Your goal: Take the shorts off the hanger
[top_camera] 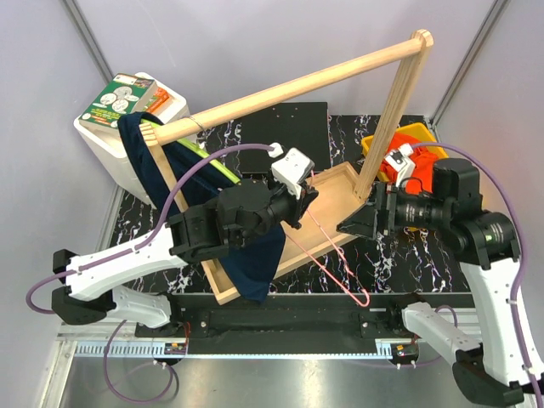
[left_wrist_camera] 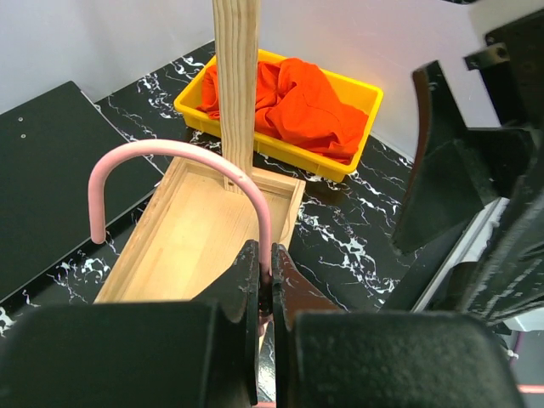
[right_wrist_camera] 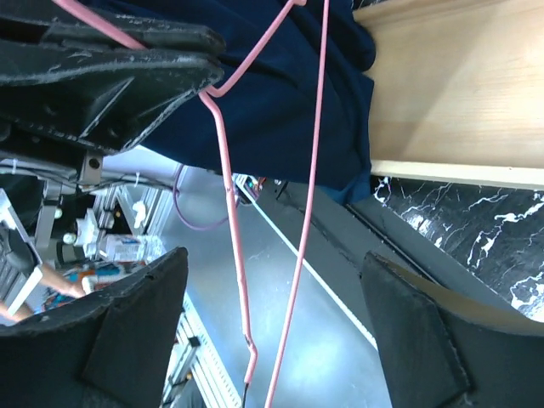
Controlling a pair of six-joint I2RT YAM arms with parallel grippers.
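Observation:
My left gripper [top_camera: 306,200] is shut on the hook of a pink wire hanger [top_camera: 344,268] and holds it over the wooden base tray [top_camera: 336,191]. The left wrist view shows its jaws [left_wrist_camera: 265,285] pinched on the hook [left_wrist_camera: 170,153]. The navy shorts [top_camera: 255,255] drape from the rail's left end, under my left arm and over the tray's near edge. They do not hang on the pink hanger. My right gripper [top_camera: 361,223] is open and empty beside the hanger; in its wrist view [right_wrist_camera: 276,327] the pink wires [right_wrist_camera: 228,195] run between the fingers, before the navy cloth [right_wrist_camera: 280,110]. The orange shorts [left_wrist_camera: 297,102] lie in a yellow bin.
A wooden rack with a slanted rail [top_camera: 297,85] and an upright post [top_camera: 391,110] stands on the tray. The yellow bin [top_camera: 421,136] sits at the back right. A white box [top_camera: 119,144] topped by a green book is at the back left. A black mat [top_camera: 289,127] lies behind the tray.

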